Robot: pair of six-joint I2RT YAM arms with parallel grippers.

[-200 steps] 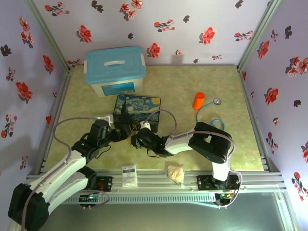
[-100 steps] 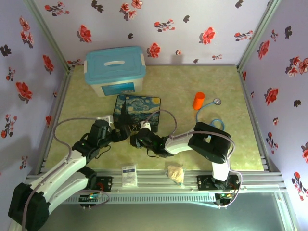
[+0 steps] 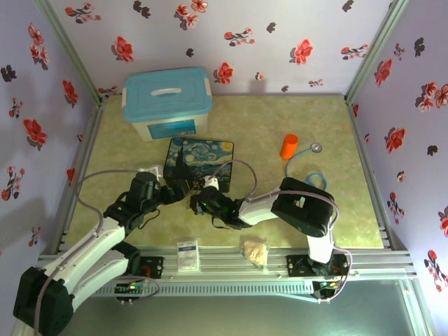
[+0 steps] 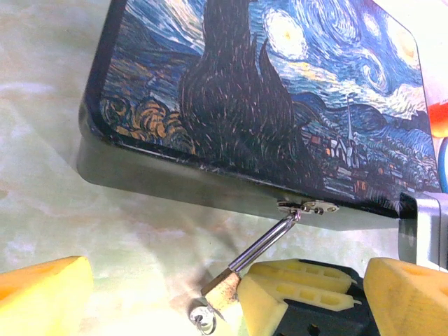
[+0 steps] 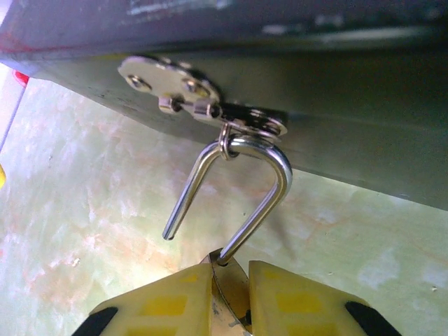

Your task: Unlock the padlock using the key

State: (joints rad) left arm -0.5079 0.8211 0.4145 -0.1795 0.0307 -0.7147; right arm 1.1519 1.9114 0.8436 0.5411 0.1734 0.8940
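Note:
The painted box (image 3: 199, 158) lies mid-table, and its hasp (image 5: 210, 108) carries the padlock. My right gripper (image 5: 229, 280) is shut on the brass padlock body (image 5: 231, 287). The silver shackle (image 5: 269, 189) hangs from the hasp ring with one leg out of the body, its free end (image 5: 168, 234) in the air. In the left wrist view the padlock (image 4: 225, 288) slants down from the hasp, and the key (image 4: 204, 320) with a small ring sticks out of its lower end. My left gripper (image 4: 227, 308) is open wide around this spot, touching nothing. From above, both grippers (image 3: 171, 192) (image 3: 198, 203) meet at the box's front edge.
A white bin with a blue lid (image 3: 168, 103) stands at the back left. An orange cylinder (image 3: 288, 146) and a blue cable with a silver end (image 3: 316, 148) lie to the right. A card (image 3: 187, 255) and a crumpled wrapper (image 3: 255, 250) rest on the front rail.
The left gripper has hardly moved. The right gripper holds its place on the padlock.

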